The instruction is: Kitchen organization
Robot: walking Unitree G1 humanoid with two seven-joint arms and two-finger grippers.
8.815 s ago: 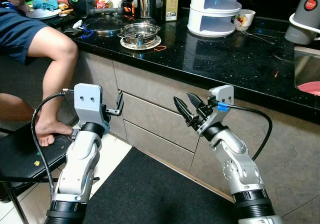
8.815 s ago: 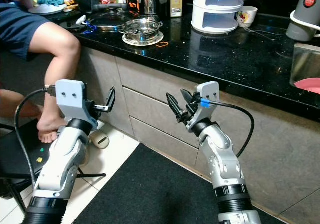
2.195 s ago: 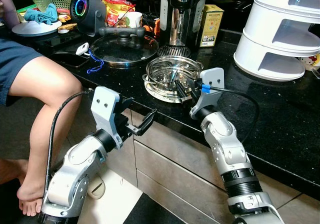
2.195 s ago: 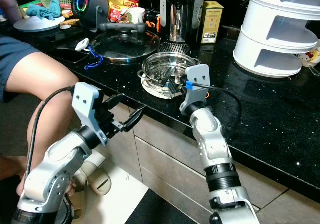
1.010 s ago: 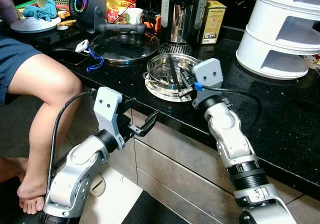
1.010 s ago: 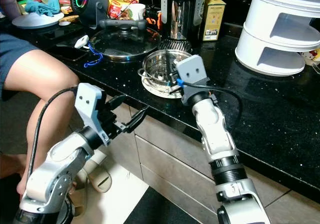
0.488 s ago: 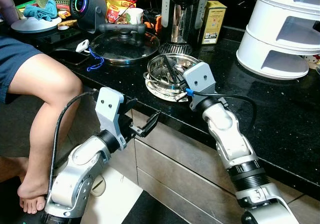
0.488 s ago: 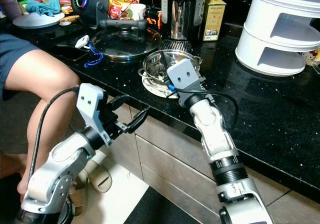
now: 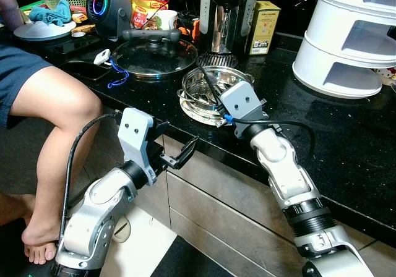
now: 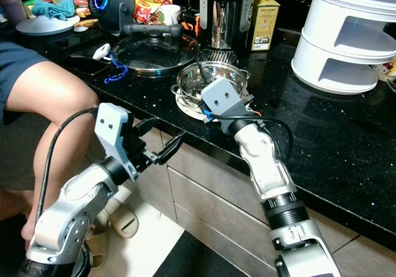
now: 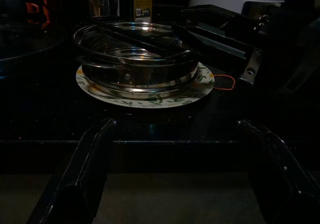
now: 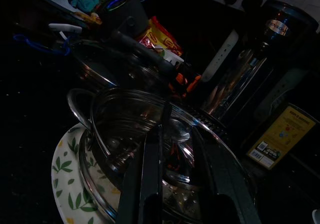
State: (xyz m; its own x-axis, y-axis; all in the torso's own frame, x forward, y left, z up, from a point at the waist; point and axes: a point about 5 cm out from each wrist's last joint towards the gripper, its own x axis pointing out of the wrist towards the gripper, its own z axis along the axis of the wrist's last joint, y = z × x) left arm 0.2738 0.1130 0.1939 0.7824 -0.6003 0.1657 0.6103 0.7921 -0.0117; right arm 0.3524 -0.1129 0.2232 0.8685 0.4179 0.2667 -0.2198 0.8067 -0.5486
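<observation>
A steel bowl [image 9: 234, 79] stands on a leaf-patterned plate [image 9: 193, 114] near the front edge of the black counter [image 9: 346, 135]. My right gripper [image 9: 207, 82] reaches over the bowl from the right. In the right wrist view its two fingers [image 12: 150, 174] lie spread across the bowl's [image 12: 125, 129] mouth with a thin black utensil between them. My left gripper [image 9: 178, 156] hangs open in front of the counter edge, slightly above the height of the top. The left wrist view looks past its fingers [image 11: 80, 179] at the bowl [image 11: 135, 69] and plate [image 11: 150, 98].
Behind the bowl lie a glass lid [image 9: 151, 53] with a black handle, a steel kettle [image 9: 226, 11] and a yellow box [image 9: 263, 18]. A white tiered container [image 9: 352, 39] stands right. A person's leg [image 9: 52, 107] is close on the left. Drawers [image 9: 210, 203] sit below.
My right wrist has swung left and its fingers now reach farther across the bowl. The left arm has also moved.
</observation>
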